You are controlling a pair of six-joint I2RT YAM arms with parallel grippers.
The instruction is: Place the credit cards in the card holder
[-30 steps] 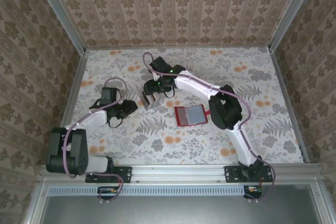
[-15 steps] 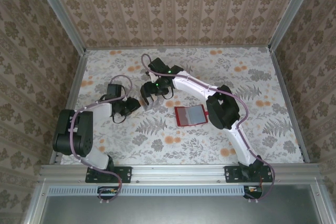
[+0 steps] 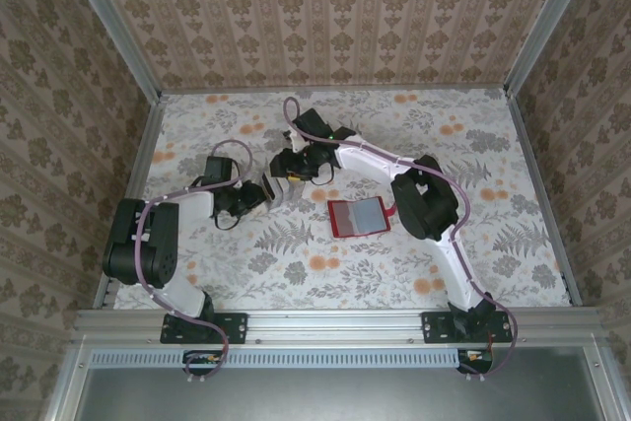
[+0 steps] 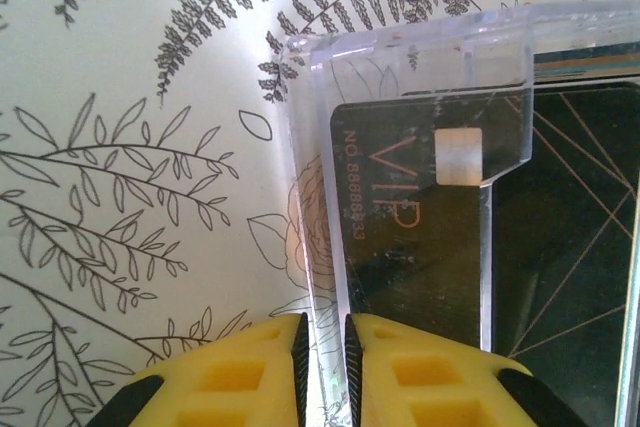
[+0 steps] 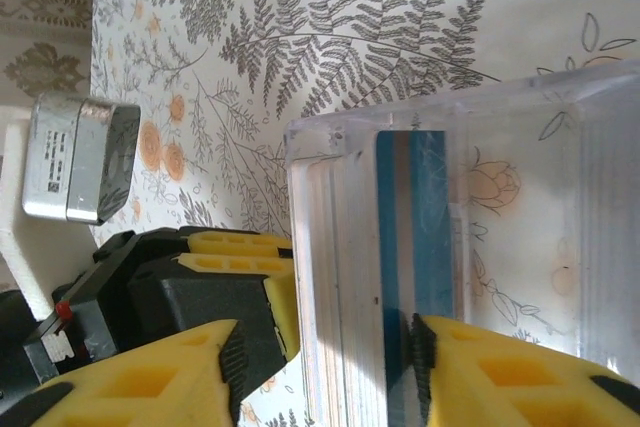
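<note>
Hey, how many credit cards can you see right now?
2: a black VIP card inside the clear box, and a blue card in the same box. Others may be hidden behind them.

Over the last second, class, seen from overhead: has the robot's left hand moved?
Yes. The left hand has shifted right, closer to the flat red folding card holder, which lies where it was.
</note>
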